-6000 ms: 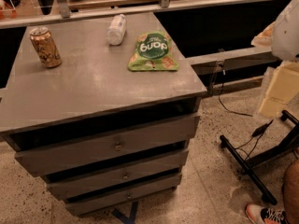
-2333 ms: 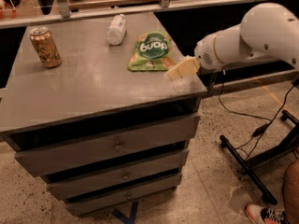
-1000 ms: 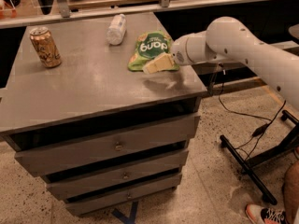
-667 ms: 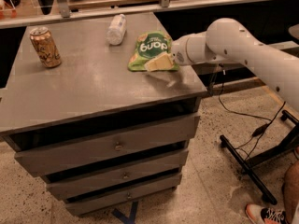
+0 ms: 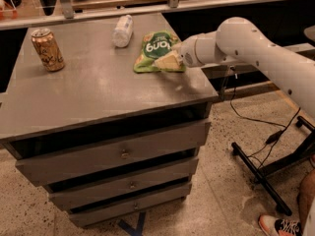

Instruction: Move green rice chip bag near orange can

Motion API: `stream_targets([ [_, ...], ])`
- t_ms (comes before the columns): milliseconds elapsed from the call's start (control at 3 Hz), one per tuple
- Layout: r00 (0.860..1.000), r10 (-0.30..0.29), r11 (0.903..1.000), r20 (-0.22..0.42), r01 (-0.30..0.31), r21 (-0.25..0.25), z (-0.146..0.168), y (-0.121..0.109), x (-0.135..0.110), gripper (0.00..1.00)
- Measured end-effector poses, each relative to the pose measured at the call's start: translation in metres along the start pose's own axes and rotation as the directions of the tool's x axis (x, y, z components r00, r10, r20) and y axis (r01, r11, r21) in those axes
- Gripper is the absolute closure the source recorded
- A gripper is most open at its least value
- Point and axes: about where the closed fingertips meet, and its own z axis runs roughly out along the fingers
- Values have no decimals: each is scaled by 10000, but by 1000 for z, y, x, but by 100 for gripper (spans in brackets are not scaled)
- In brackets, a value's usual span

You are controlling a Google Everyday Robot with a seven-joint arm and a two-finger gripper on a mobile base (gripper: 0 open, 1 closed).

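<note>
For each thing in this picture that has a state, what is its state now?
green rice chip bag: lying flat, far from the can.
orange can: upright, standing alone at the left.
plastic bottle: lying on its side, behind the bag.
claw: low, at the bag's near right corner.

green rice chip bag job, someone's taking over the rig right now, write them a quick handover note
Gripper: at the near right edge of the green rice chip bag, low over the cabinet top; whether it has a grip does not show.
Bag: lying flat at the right rear of the top.
Orange can: upright at the left rear, far from the bag.
Clear plastic bottle: lying on its side at the back, just left of the bag.
Done: arm has reached the bag.
Left: secure the bag, carry it left past the bottle, and set it down beside the can.
</note>
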Motion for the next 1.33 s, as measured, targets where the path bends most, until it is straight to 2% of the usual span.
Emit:
stream_targets([
  [333, 9999, -171, 9998, -5, 171, -85, 3, -1, -3, 88],
  [667, 9993, -342, 9990, 170, 346, -284, 2, -1, -7, 100],
  [1000, 9957, -436, 9911, 815, 535, -1223, 3, 3, -13, 100],
  [1333, 9890, -1026, 9618, 1068, 1260, -2429, -11, 21, -28, 100],
])
